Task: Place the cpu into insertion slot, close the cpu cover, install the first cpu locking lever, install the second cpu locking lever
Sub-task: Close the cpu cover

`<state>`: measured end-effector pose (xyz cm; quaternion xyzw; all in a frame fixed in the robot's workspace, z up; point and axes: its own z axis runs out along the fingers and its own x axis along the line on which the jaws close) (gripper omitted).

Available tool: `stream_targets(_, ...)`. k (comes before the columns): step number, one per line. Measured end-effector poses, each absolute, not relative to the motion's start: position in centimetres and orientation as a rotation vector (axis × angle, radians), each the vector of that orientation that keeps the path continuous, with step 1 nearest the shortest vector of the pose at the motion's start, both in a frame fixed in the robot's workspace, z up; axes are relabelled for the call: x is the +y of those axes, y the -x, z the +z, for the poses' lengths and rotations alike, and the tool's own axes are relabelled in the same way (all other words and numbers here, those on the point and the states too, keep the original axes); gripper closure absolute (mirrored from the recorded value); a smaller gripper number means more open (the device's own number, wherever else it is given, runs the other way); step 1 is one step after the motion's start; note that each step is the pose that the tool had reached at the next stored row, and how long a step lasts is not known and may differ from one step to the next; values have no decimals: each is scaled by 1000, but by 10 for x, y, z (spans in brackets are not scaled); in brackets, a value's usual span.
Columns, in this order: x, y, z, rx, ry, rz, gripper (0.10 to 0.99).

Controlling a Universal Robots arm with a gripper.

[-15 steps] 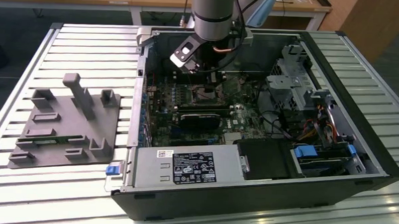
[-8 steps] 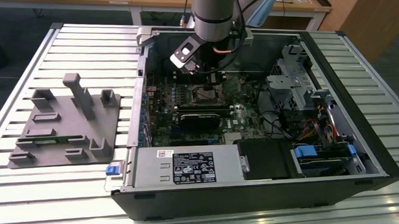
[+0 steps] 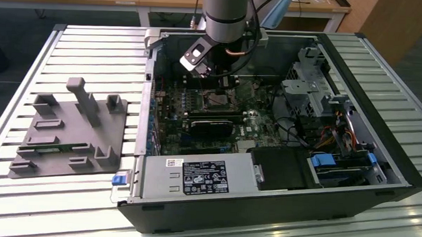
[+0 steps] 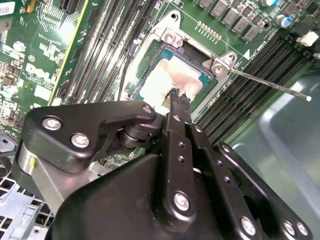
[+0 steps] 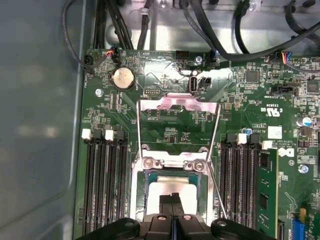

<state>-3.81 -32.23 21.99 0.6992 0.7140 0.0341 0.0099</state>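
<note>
The cpu [image 5: 165, 189] lies flat in the insertion slot [image 5: 145, 192], with the gripper [image 5: 172, 202] right over it, closed up and holding nothing. The cpu cover [image 5: 175, 103] stands open; closing it likely needs the gripper clear first.

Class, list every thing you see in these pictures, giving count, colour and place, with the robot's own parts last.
computer case: one, black, open, on the slatted table.
motherboard: one, green, inside the case.
cpu: one, silver-grey, in the insertion slot.
cpu cover: one, silver, swung open off the slot.
memory slots: two banks, black, flanking the slot.
fixture: one, grey, on the table, exterior view's left.
arm: one, grey, reaching into the case.
gripper: one, black, shut, over the cpu.
</note>
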Motion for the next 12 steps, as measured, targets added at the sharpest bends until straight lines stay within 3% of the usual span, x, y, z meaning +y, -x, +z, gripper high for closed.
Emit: stream_targets(12, -322, 38, 253, 2233, -2187, 116, 973)
